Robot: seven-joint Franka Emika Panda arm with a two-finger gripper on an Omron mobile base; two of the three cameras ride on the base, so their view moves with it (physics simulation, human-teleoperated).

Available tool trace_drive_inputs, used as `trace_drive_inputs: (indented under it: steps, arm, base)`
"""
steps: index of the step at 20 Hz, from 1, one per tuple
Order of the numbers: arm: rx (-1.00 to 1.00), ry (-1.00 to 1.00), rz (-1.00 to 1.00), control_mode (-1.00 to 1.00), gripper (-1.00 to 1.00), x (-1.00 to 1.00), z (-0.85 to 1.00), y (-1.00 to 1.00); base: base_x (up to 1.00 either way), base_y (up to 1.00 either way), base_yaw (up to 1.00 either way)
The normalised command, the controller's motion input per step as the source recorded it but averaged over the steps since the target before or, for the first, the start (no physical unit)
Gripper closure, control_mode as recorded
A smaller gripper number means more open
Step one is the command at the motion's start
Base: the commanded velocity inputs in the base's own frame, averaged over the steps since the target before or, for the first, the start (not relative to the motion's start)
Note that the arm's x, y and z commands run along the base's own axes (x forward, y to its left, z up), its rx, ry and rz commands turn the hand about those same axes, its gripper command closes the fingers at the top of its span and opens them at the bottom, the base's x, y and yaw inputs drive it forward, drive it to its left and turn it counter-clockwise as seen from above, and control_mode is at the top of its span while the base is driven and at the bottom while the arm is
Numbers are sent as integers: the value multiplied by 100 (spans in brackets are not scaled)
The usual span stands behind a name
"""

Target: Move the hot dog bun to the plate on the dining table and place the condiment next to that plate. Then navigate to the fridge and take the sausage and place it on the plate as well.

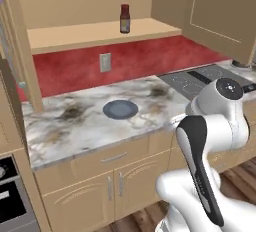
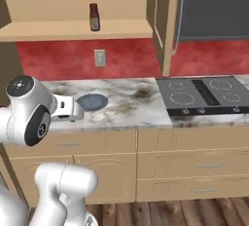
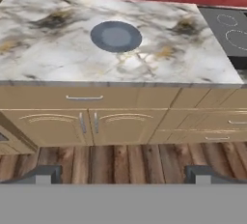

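The condiment point(image 1: 125, 18) point(image 2: 94, 17), a small dark-red bottle with a dark cap, stands upright on the open shelf of the wall cabinet above the counter. My gripper point(image 3: 123, 175) is open with nothing between its fingertips point(image 3: 46, 173). It hangs in front of the counter's edge and looks down over the counter top and the cabinet fronts. The bottle is well above and behind the hand point(image 2: 68, 110). The hot dog bun, the plate, the dining table, the fridge and the sausage are out of view.
A small dark blue-grey plate point(image 1: 120, 109) point(image 2: 92, 102) point(image 3: 116, 36) lies on the veined marble wall counter point(image 1: 75, 121). A black cooktop point(image 2: 204, 93) point(image 1: 200, 78) is to its right. An open cabinet door point(image 2: 168, 25) juts out beside the shelf. Wooden floor runs along the cabinets.
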Motion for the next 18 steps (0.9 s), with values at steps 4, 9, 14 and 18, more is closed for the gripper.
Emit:
trace_drive_inputs:
  steps: [4,9,14,18]
  arm:
    - [0,0,0,100,-100,0,0,0]
    - [0,0,0,100,-100,0,0,0]
    - [0,0,0,100,-100,0,0,0]
    - [0,0,0,100,-100,0,0,0]
  base:
    - [62,-45,30]
    - [68,-24,27]
    - [71,-6,23]
    - [52,-9,14]
